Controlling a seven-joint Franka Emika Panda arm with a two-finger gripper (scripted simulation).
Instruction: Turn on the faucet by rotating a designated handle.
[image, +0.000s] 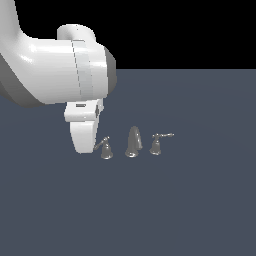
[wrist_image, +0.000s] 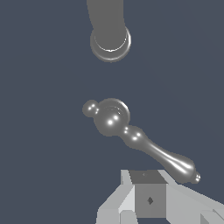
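Exterior view, left to right: the gripper (image: 92, 145), finger spread indiscernible, grasping nothing visibly, just beside the handle (image: 105, 148) at its 9 o'clock. The faucet's spout (image: 133, 142) stands at the handle's 3 o'clock; the twin handle (image: 157, 143) follows, on the dark floor (image: 200, 200).

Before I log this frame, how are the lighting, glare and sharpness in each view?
Exterior view: flat, even light, no cast shadows on the dark blue-grey floor, black band above; the small shiny grey metal faucet set is tiny and soft. Wrist view: sharp, with bright specular spots on the grey metal lever handle; the spout base shows a rim highlight; only part of the white tool shows.
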